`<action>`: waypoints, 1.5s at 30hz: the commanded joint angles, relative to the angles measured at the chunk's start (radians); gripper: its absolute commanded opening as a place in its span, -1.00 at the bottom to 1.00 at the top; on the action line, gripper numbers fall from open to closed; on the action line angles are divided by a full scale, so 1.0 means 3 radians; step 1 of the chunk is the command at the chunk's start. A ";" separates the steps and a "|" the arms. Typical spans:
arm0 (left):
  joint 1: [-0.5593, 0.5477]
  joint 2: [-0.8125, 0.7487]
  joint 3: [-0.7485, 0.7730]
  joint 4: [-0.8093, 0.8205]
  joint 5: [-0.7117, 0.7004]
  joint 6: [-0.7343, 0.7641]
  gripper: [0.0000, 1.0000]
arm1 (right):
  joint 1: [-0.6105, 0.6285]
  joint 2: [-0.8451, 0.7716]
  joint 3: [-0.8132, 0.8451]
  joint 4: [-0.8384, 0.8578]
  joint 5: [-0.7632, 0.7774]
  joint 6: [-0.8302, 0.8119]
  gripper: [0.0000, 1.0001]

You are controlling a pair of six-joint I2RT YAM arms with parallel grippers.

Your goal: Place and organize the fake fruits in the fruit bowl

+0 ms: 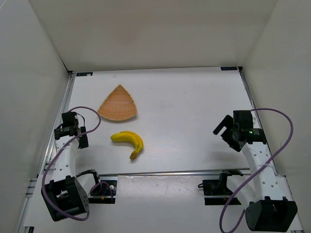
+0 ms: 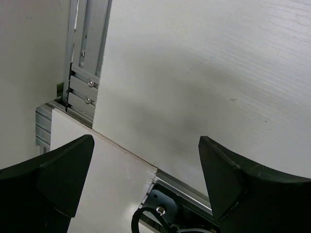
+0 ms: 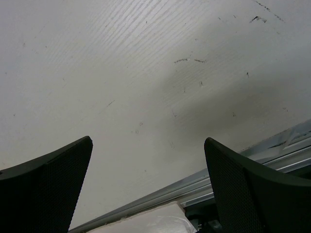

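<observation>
Find fake fruits (image 1: 128, 141) on the table (image 1: 184, 111), outside the fruit bowl (image 1: 118, 104), just on its near side, long axis roughly left-right with the tip curling toward the near edge. Log left gripper (image 1: 77, 131) spread wide, empty, near the fruits' left end; right gripper (image 1: 223, 130) likewise spread, empty, well apart. Judge next reach: left arm, rightward.

We see bright, soft, even light from above on the white counter (image 1: 194, 107), no glare, we find faint shadows in the top view, broad grey shadows across both wrist views, we note dark, slightly soft fingers (image 2: 43, 184)
</observation>
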 commanded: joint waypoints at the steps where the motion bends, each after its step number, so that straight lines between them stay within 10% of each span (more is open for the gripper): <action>1: 0.0020 -0.0076 -0.0006 0.0029 0.0060 0.0008 1.00 | -0.0010 -0.0006 0.0051 0.0069 0.0026 -0.0129 1.00; 5: -0.0067 -0.0168 0.0111 -0.0002 0.0218 0.0308 1.00 | -0.0010 -0.0006 0.0153 0.0069 0.0026 -0.0334 1.00; 14: -0.1630 0.0209 0.1414 -0.0375 0.0679 0.2266 1.00 | 0.0020 0.0025 0.0077 0.0386 -0.0393 -0.0666 1.00; 24: -0.3364 0.1508 0.1559 -0.0477 0.0464 0.2528 1.00 | 0.0189 0.0122 0.0046 0.0386 -0.0281 -0.0636 1.00; 34: -0.3585 0.1994 0.1441 -0.0758 0.0715 0.2621 0.95 | 0.0225 0.0122 0.0046 0.0320 -0.0245 -0.0636 1.00; 45: -0.3585 0.2383 0.1768 -0.0436 0.0939 0.2053 -0.01 | 0.0225 0.0224 0.0190 0.0290 -0.0352 -0.0636 1.00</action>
